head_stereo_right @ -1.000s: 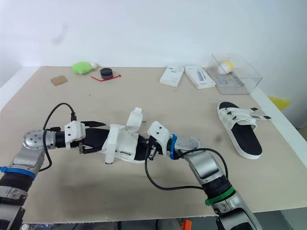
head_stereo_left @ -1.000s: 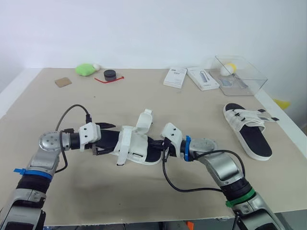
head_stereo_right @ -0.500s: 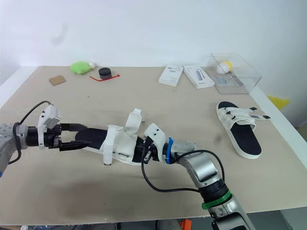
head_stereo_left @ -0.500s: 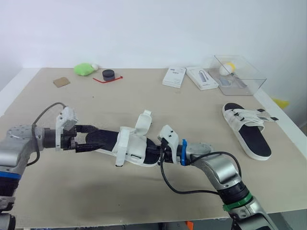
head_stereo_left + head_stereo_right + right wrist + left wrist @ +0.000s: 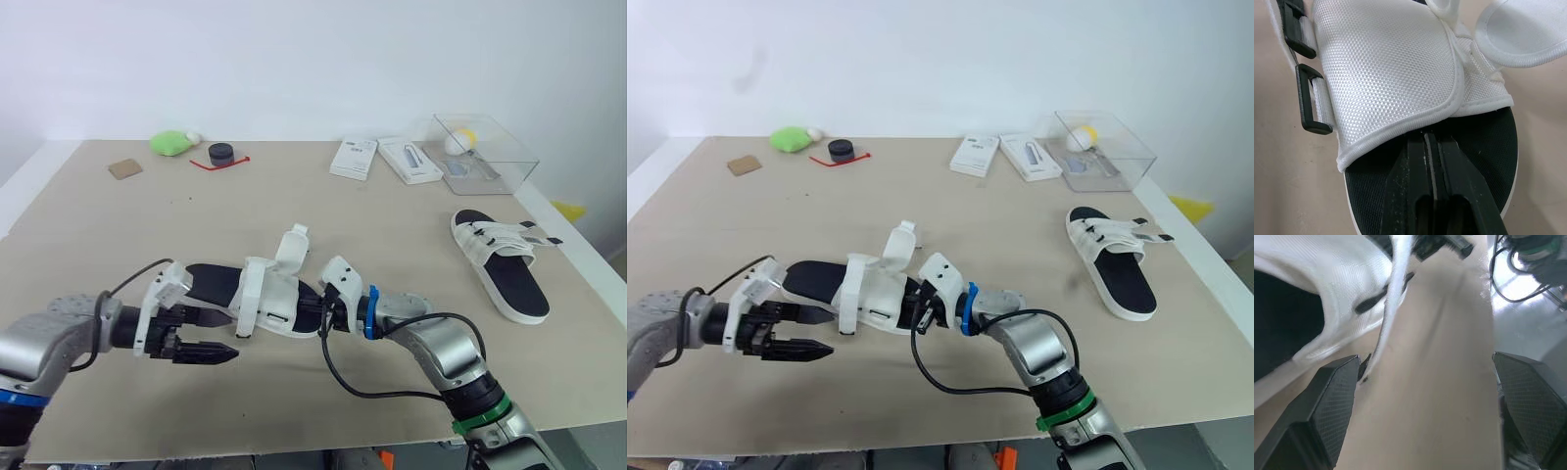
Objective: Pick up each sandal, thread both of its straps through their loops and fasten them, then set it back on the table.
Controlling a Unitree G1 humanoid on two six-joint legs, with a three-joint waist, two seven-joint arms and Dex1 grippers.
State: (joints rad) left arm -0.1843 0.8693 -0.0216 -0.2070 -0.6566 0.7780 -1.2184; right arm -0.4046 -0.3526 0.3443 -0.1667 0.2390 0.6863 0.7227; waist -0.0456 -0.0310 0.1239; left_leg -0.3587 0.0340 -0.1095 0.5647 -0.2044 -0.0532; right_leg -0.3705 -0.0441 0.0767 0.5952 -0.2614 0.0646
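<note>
A white-strapped sandal with a black sole lies mid-table, one strap flap standing up loose. My right gripper is shut over the insole at one end; the right wrist view shows its fingers closed over the sole, tips at the white mesh strap with its black loops. My left gripper hovers open just in front of the sandal's other end, apart from it, and a strap edge hangs between its spread fingers. A second sandal rests at the right edge.
Along the back stand a clear plastic box, two white cartons, a black disc, a green soft object and a brown card. The table's right edge runs close beside the second sandal.
My left gripper has moved off the sandal's end, swung out left, then come back low toward the table's front, open. The right gripper stays shut.
</note>
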